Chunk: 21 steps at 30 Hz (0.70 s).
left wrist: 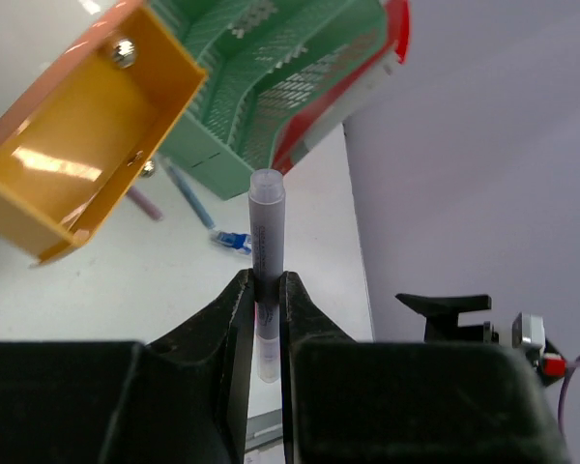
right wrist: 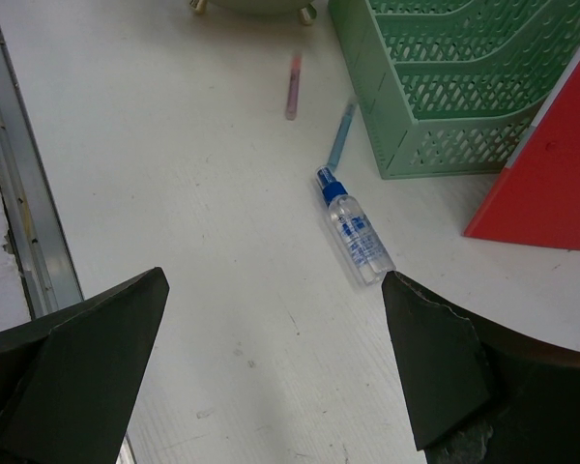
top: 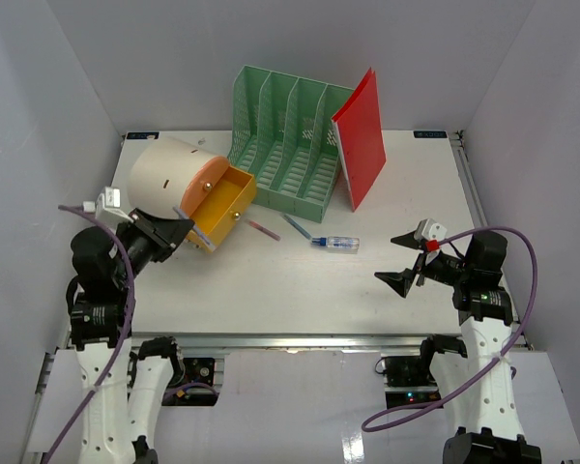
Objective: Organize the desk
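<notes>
Top external view: the white tabletop [top: 300, 290] fills the middle of the frame, its loose items gathered in the upper half.
Left gripper [top: 179, 232]: at the left of the frame, just beside the drawer's mouth, pressed together on a pen.
Pen [left wrist: 267, 222]: grey-capped and upright at the centre of the left wrist view. It is clamped low on the barrel, so the capped end sticks out toward the drawer, probably so that end goes in first.
Drawer [top: 222, 208]: yellow, pulled out of the beige cylinder [top: 169, 179] with its open side up, likely so that small items can be dropped in.
Right gripper [top: 394, 259]: at the right of the frame, spread wide and holding nothing. It hovers over the tabletop, facing the bottle.
Bottle [right wrist: 358, 242]: clear with a blue cap, lying on its side right of centre in the right wrist view, near the rack's corner but apart from it.
Pink pen [top: 264, 230]: flat on the tabletop, just right of the drawer.
Blue pen [top: 297, 226]: flat on the tabletop, between the pink pen and the bottle.
Rack [top: 285, 145]: green and slotted, at the top centre.
Folder [top: 362, 140]: red, leaning on the rack's right end and not in a slot.
Step in hand: judged to be stowing the held pen in the drawer.
Progress: early, since two pens, the bottle and the folder are unsorted.
Next move: swing the capped end over the drawer, then let go.
Risk: the pen may catch the drawer's front wall and tip out.
</notes>
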{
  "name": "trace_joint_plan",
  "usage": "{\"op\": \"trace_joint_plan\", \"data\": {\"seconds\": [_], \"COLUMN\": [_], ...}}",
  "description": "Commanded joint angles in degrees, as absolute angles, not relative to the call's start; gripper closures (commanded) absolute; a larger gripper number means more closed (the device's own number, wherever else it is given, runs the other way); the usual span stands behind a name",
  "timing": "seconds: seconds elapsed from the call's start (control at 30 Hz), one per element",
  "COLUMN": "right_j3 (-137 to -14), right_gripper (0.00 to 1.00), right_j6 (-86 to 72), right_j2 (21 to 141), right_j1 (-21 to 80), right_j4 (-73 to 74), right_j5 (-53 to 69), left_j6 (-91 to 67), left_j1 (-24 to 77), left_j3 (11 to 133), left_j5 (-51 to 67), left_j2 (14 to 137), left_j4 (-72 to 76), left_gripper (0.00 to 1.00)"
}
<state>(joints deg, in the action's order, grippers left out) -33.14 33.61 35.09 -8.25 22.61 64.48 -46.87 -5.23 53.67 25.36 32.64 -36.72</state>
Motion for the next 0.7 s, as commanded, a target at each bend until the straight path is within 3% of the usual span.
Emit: {"op": "trace_joint_plan", "data": {"seconds": [0.0, 0.23, 0.6, 0.67], "right_j3": [-34.1, -34.01, -33.98, -34.01], "right_gripper": [0.02, 0.02, 0.02, 0.02], "right_j6": [34.25, 34.4, 34.68, 34.74], "right_j2": [35.33, 35.86, 36.97, 37.39], "right_j1": [-8.44, -8.53, -8.44, -8.52], "right_j4": [22.24, 22.24, 22.2, 22.24], "right_j5": [64.54, 64.21, 63.75, 63.63], "left_j6": [-34.5, -7.89, 13.67, 14.3], "left_j1": [-1.93, 11.68, 21.54, 22.19], "left_j3": [60.15, 74.46, 69.25, 68.17], "left_j5": [36.15, 12.98, -8.46, -9.59], "left_j2": [45.18, 58.25, 65.56, 65.72], "left_j4": [-28.86, -37.7, -35.35, -33.96], "left_gripper": [1.0, 1.0, 1.0, 0.95]}}
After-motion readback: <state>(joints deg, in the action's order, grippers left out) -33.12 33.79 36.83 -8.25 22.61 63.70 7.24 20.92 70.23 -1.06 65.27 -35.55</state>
